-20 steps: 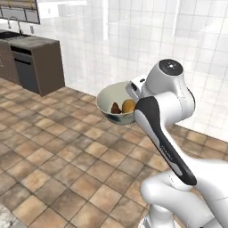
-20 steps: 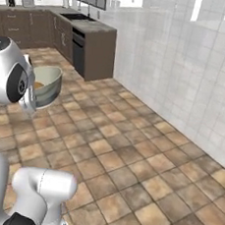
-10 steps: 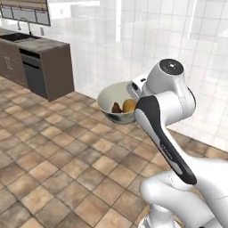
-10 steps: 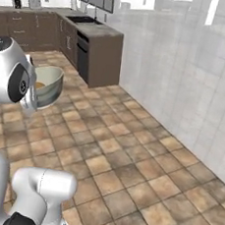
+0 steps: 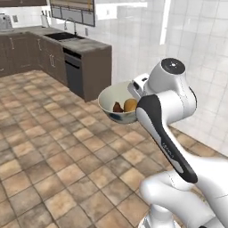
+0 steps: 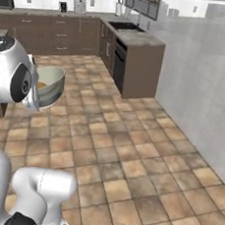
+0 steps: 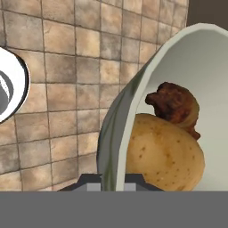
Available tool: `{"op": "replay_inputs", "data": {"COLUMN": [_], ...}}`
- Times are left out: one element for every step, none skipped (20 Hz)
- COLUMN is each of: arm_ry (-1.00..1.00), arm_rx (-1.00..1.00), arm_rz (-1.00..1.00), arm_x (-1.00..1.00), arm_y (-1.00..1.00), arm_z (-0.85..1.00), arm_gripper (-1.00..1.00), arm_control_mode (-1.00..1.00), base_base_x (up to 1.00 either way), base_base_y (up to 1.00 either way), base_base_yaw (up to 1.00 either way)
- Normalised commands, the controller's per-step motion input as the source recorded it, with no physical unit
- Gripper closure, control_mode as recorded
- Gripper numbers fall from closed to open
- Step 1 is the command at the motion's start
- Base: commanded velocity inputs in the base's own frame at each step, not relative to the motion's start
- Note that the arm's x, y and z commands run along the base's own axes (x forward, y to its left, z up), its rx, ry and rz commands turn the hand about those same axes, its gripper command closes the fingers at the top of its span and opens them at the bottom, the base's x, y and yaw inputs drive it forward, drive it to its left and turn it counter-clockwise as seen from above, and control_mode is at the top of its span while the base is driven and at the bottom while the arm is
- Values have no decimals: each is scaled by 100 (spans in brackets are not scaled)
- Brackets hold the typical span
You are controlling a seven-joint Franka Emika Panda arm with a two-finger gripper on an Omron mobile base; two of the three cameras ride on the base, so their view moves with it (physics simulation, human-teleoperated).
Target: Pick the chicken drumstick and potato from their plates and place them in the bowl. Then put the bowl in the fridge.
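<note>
Cream-white, the bowl (image 5: 116, 103) hung in the air above the brown tiled floor (image 5: 53, 169), carried at the end of the white arm (image 5: 167, 116). The fingers (image 7: 111, 180) were clamped shut on the bowl's rim at 6 o'clock in the hand view. Inside lay the potato (image 7: 164, 151), with the chicken drumstick (image 7: 176, 107) touching it at 12 o'clock. A dark bench (image 5: 87, 62) with a sink (image 5: 64, 36) stood near the tiled wall (image 6: 206, 85).

Potato (image 7: 164, 153) and chicken drumstick (image 7: 174, 106) touching inside bowl (image 5: 108, 102), above floor (image 5: 53, 169), counter (image 5: 89, 46) behind
</note>
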Motion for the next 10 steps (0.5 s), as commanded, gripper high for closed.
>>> {"op": "replay_inputs", "data": {"arm_ry": [0,0,0,0,0,0,0,0,0,0], "arm_rx": [0,0,0,0,0,0,0,0,0,0], "arm_rz": [0,0,0,0,0,0,0,0,0,0], "arm_x": [0,0,0,0,0,0,0,0,0,0], "arm_y": [0,0,0,0,0,0,0,0,0,0], "arm_z": [0,0,0,0,0,0,0,0,0,0], "arm_gripper": [100,100,100,100,100,100,100,100,100,100], "arm_control_mode": [100,100,100,100,100,100,100,100,100,100], "base_base_x": [84,84,84,84,84,84,85,86,87,87], "base_base_y": [3,3,3,3,3,4,4,4,5,6], "base_base_yaw": [37,37,37,37,37,37,36,35,34,34]}}
